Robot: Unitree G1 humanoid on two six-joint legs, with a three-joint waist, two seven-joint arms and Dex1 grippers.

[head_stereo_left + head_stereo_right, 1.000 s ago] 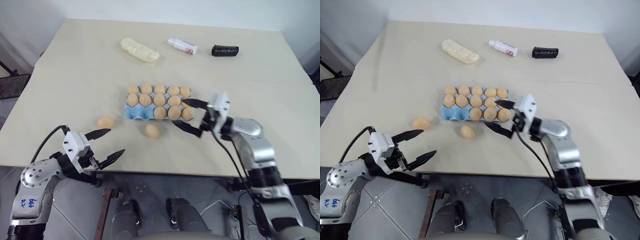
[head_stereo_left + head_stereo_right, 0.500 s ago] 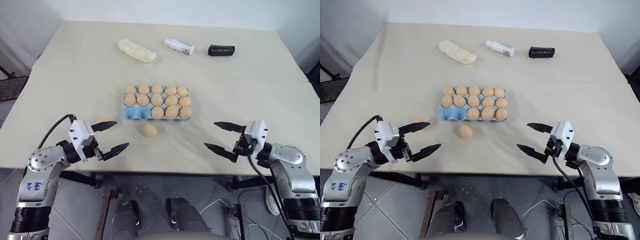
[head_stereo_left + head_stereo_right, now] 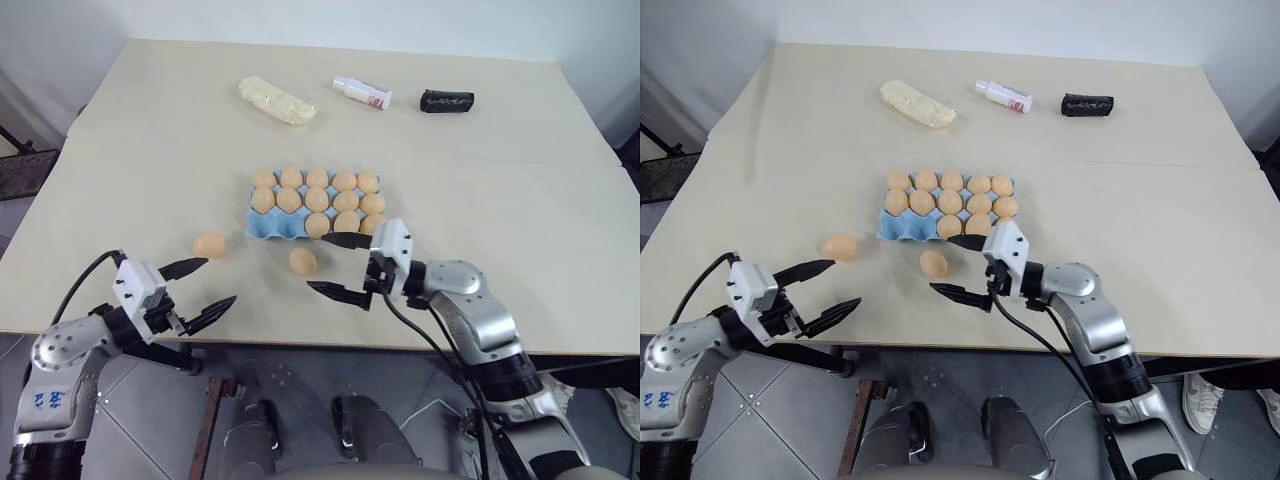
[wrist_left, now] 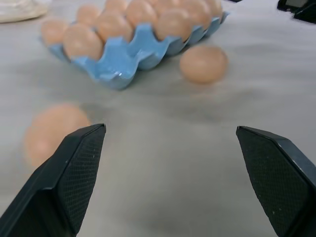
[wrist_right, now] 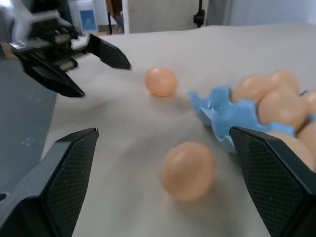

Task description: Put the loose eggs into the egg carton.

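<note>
**Two eggs loose on the bench, both claws spread and empty**

Here's the bench point(image 3: 520, 210), a wide pale top, and the light-blue egg carton point(image 3: 262, 226) sits around its middle, long side running across. Thirteen eggs are nested in its cups; the two cups at the carton's near-left corner show bare blue.

Two loose eggs lie on the bench towards the near edge. One loose egg point(image 3: 303, 261) rests just off the carton's near side, close to it but apart. The other loose egg point(image 3: 209, 245) lies further left, off the carton's near-left corner, well clear of the first.

The right claw point(image 3: 334, 265) is at the near edge, fingers spread wide, nothing between them, pointing leftwards. One fingertip lies against the carton's near side in the head views, the other towards the bench's near edge. The nearer loose egg sits just beyond its tips, and in the right wrist view that egg point(image 5: 188, 169) lies between the two fingers, not touched.

The left claw point(image 3: 207, 288) is at the near-left edge of the bench, also fully spread and empty, aimed towards the carton. The left-hand loose egg lies just beyond its upper fingertip.

Along the far edge sit a pale yellow lumpy packet point(image 3: 277, 100), a small white bottle point(image 3: 362, 93) and a black pouch point(image 3: 447, 100).
</note>
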